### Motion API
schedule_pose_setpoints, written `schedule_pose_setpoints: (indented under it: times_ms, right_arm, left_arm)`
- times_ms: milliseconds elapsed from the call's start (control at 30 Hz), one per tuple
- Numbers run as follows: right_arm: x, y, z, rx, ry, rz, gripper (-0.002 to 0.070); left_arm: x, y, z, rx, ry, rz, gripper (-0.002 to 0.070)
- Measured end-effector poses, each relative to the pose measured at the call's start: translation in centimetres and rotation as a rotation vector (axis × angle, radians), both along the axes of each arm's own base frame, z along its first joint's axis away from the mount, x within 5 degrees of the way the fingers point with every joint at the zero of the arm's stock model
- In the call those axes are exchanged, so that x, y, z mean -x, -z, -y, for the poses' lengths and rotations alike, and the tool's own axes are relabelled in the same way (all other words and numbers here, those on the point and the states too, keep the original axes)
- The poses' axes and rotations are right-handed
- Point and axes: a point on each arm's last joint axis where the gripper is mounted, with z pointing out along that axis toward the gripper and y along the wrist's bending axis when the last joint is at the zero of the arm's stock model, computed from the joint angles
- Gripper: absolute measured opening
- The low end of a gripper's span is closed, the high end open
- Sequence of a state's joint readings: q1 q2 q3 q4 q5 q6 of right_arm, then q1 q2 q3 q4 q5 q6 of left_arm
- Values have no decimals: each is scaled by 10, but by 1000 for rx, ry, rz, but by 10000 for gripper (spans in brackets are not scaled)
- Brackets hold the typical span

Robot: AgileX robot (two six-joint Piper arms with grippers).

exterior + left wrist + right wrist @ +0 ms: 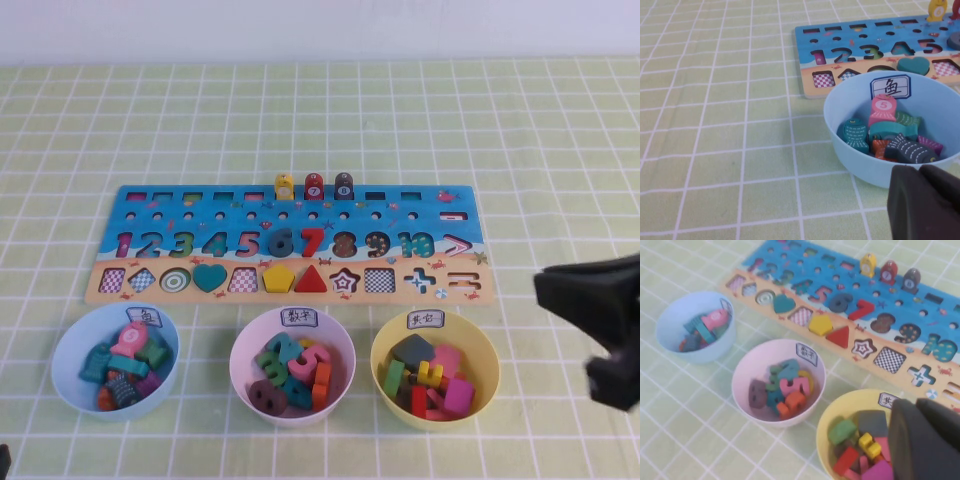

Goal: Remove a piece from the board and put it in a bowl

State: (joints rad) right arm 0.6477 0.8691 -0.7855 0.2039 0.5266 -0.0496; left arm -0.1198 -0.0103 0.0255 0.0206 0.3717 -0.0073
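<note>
The board (110, 262) lies across the middle of the table. The bar-shaped slot at the board's right end, on the blue part, is empty. The yellow bowl (381, 356) stands in front of that end, holding several coloured blocks, among them a red block (845, 460). My right gripper (550, 290) hovers to the right of the yellow bowl, shut and empty. In the right wrist view it (917, 407) is over the bowl's (826, 416) near side. My left gripper (917, 172) is shut, low beside the pale blue bowl (850, 150), at the table's front left corner (3, 460).
The pale blue bowl (62, 350) with fish pieces and the pinkish-white bowl (240, 352) with numbers stand left of the yellow one. Three fish pegs (314, 186) stand upright on the board's far edge. A red triangle (311, 279) and a red 7 (313, 243) sit on the board.
</note>
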Motion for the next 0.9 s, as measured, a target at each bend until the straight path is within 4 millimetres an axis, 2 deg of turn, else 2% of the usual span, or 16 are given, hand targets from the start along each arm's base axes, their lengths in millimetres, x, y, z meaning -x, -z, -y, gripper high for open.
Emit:
schedule_pose_setpoints:
  times_ms: [233, 400, 667, 900]
  right_arm:
    - [40, -1, 32, -133, 19, 160, -15]
    - [59, 3, 48, -152, 22, 245, -16]
    - [61, 23, 51, -93, 17, 212, -16]
    - [68, 45, 56, 98, -18, 47, -16]
  left_arm:
    - [0, 0, 0, 0, 0, 0, -5]
    - [0, 0, 0, 0, 0, 0, -5]
    - [0, 0, 0, 0, 0, 0, -5]
    - [0, 0, 0, 0, 0, 0, -5]
